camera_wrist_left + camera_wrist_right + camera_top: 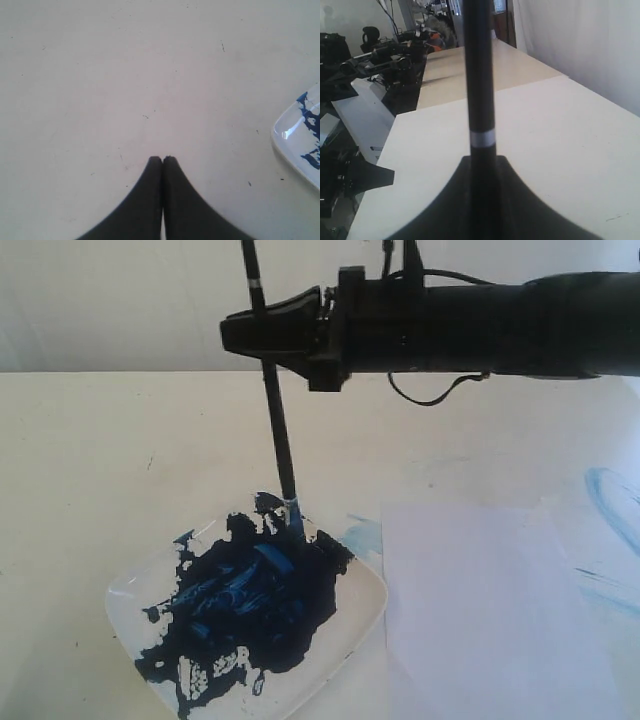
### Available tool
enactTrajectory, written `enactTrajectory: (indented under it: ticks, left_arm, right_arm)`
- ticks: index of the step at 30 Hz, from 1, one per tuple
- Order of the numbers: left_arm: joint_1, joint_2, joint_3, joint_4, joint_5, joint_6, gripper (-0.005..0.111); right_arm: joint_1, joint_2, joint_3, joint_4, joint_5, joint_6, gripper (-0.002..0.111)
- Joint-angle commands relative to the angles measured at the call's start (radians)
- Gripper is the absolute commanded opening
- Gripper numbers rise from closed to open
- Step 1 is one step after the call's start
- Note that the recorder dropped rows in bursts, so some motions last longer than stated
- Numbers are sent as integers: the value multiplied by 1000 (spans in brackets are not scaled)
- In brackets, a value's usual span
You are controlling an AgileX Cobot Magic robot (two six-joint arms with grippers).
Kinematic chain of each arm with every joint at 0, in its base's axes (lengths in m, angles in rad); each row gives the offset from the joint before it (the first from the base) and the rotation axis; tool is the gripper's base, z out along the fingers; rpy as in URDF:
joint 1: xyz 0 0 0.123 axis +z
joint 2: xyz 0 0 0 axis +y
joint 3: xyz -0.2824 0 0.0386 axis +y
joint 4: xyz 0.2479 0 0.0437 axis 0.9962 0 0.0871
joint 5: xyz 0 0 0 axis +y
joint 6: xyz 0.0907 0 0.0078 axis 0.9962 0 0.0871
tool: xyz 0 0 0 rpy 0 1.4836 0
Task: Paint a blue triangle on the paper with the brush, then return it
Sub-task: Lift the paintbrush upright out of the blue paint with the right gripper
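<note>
One brush [278, 430] clenched in right pincer [245, 332], tip near dish [372, 588] rim; left pincer [162, 159] closed above tabletop [150, 75].

Glossy dish [357, 612], matt paper [480, 610]

The right arm [540, 325] is a thick matte-black tube; its black fingers [295, 325] taper to blunt tips (a thin black cable [432, 398] loops under the arm).
</note>
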Motion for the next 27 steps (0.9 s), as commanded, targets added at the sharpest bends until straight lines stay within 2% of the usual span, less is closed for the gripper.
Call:
enactTrajectory:
  ticks: [1,18,27]
  left_arm:
    - [-6,-4,4,0,-4,-1,0]
    - [-6,-4,4,0,-4,-1,0]
    - [-6,-4,4,0,-4,-1,0]
  right_arm:
    - [-71,1,26,4,62,-30,0]
    - [-74,166,-13,4,68,-57,0]
    - [-29,201,-37,4,36,-75,0]
